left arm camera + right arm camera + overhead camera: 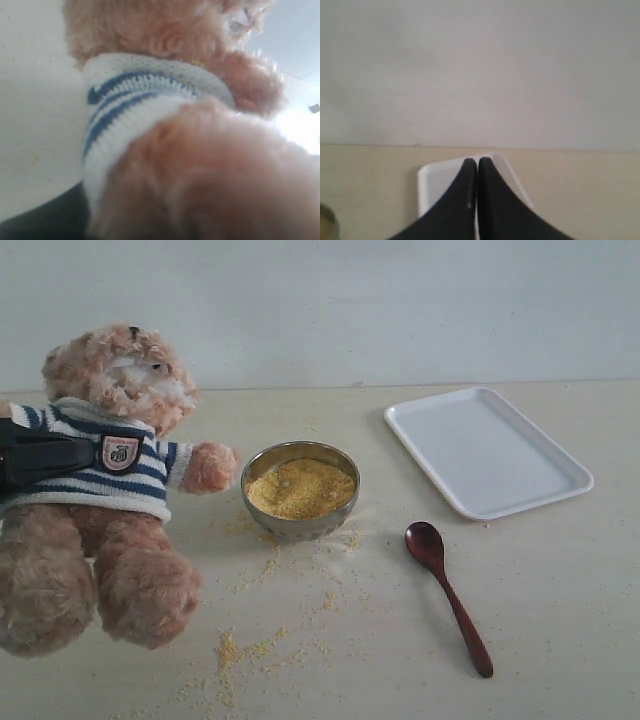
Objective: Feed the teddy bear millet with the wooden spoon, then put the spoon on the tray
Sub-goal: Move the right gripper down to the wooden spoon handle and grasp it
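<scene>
Though near tray (490, 455) — wooden spoon (454, 605) apart

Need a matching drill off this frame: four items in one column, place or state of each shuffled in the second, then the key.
1. teddy bear
2. wooden spoon
3. tray
4. millet

A. lying on the table, nearer the camera than the tray
B. heaped in the metal bowl, some spilled around it
C. clamped across the chest by the left gripper
D. white, on the right, farther back

Pairs: 1-C, 2-A, 3-D, 4-B.
</scene>
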Controlling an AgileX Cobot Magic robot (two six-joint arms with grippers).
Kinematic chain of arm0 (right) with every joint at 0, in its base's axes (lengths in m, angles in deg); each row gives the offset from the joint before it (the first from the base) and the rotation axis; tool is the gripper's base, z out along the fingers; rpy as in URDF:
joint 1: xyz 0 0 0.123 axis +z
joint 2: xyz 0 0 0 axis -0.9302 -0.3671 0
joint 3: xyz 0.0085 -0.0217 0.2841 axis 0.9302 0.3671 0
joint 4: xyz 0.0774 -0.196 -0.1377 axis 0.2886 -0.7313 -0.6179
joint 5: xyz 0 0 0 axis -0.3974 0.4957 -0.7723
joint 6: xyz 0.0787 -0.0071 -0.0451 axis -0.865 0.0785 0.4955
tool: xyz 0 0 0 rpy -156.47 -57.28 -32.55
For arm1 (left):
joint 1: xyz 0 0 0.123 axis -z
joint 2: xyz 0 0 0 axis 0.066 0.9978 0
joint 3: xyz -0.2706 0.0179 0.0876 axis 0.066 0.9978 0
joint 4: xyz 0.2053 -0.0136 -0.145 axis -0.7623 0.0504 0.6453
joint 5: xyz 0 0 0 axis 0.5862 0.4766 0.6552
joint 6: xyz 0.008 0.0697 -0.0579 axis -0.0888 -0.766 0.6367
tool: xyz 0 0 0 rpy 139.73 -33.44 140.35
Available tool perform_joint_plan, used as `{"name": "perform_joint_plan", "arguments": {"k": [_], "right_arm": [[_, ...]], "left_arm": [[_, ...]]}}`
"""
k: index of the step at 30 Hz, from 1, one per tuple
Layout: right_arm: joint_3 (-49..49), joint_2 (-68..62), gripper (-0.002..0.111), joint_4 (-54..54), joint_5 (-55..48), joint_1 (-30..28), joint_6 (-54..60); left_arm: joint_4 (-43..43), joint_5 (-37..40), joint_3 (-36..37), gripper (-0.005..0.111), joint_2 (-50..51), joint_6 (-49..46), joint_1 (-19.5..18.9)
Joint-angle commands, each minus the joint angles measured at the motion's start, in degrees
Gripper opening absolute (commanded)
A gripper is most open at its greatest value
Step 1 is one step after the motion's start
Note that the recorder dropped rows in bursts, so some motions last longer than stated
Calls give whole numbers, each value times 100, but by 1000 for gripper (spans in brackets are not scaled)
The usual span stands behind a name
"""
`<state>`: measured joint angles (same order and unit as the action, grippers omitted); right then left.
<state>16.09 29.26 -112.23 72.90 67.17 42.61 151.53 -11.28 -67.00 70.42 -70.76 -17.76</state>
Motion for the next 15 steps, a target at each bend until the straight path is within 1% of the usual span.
{"name": "perform_joint_plan", "arguments": {"k": [1,3,5,7,11,12,13,15], "right_arm": [[-8,-814,0,-2671,-314,259,-2083],[-44,-1187,0,-4018,331,567,-2967],[-170,-1444,0,-4690,932,916,-3127],[-195,-1635,0,-4707,803,1336,-3127],[-195,-1975,0,-4697,-445,2043,-3105],[-195,-2065,1,-4697,-603,2193,-3070],[-195,-2146,4,-4697,-618,2299,-3014],[-195,-2361,16,-4749,-537,2574,-2967]], "left_arm": [[110,135,-36,5,-8,-40,-15],[110,135,-36,5,-8,-40,-15],[110,146,-36,5,-8,-40,-15],[110,157,-36,5,-8,-40,-15],[110,157,-36,5,-8,-40,-15],[110,157,-36,5,-8,-40,-15],[110,157,-36,5,-8,-40,-15],[110,157,-36,5,-8,-40,-15]]}}
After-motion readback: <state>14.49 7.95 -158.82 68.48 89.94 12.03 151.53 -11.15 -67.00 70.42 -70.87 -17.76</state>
